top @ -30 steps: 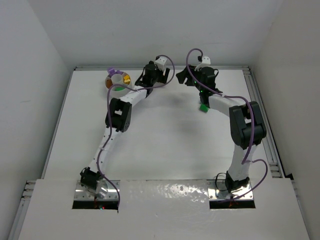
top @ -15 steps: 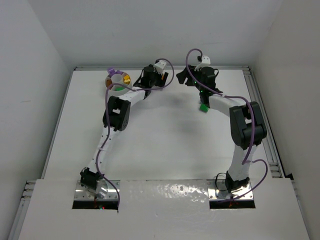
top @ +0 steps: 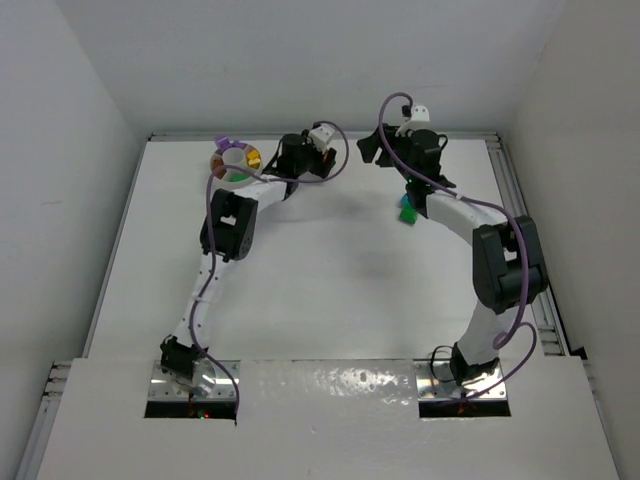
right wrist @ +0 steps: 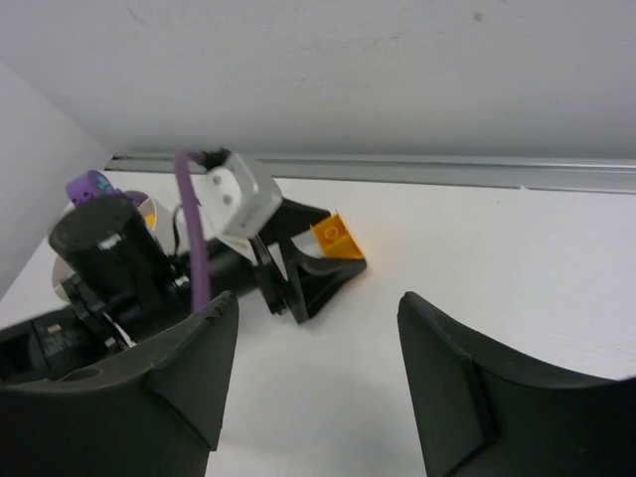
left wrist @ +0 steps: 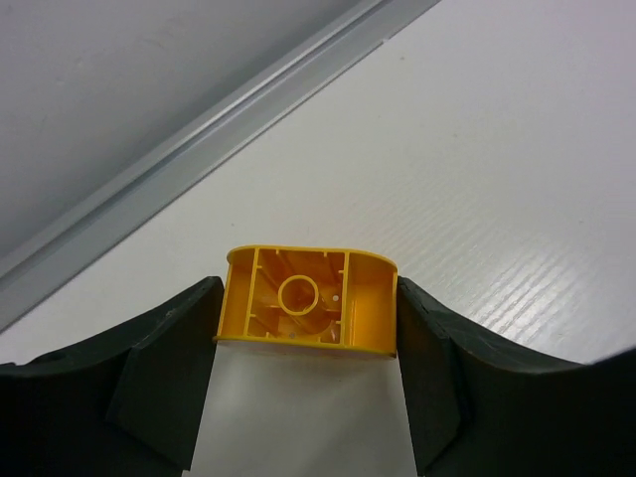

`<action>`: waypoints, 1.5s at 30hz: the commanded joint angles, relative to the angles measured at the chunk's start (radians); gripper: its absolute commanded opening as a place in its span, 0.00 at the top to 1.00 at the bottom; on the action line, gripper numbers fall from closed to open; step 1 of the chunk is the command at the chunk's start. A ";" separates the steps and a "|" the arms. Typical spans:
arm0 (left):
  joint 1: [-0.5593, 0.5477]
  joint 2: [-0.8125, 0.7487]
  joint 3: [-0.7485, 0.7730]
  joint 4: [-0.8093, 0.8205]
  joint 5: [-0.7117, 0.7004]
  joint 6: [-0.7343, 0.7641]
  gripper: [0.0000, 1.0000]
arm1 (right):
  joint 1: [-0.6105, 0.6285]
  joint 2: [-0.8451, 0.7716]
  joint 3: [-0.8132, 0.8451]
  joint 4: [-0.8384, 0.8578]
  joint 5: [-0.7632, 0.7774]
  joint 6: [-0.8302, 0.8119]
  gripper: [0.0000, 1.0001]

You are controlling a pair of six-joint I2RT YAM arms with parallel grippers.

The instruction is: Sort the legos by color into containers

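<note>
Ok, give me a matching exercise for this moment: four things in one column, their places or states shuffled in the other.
1. yellow plastic lego brick
2. green plastic lego brick
3. round white plastic divided bowl
4. right gripper

A. far left corner of the white table
B. between the fingers of the left gripper
C. fingers apart, nothing between them
D. on the table beside the right arm

Pairs: 1-B, 2-D, 3-A, 4-C.
</note>
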 commanded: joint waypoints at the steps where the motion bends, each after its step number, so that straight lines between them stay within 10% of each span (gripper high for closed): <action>1: 0.039 -0.151 0.006 0.040 0.092 -0.023 0.78 | -0.001 -0.064 -0.033 -0.002 0.016 -0.032 0.36; 7: 0.111 -0.324 0.011 -0.101 0.196 -0.103 0.96 | -0.001 -0.114 -0.082 -0.014 -0.018 -0.040 0.36; 18: 0.225 -0.640 -0.244 -0.397 0.204 0.094 0.98 | 0.000 -0.142 -0.130 0.010 -0.104 -0.077 0.36; 29: 0.246 -0.766 -0.325 -0.569 0.031 0.255 1.00 | 0.000 -0.194 -0.182 0.013 -0.127 -0.069 0.36; 45: 0.307 -0.847 -0.468 -0.567 -0.394 0.083 1.00 | 0.000 -0.190 -0.180 0.035 -0.122 -0.031 0.36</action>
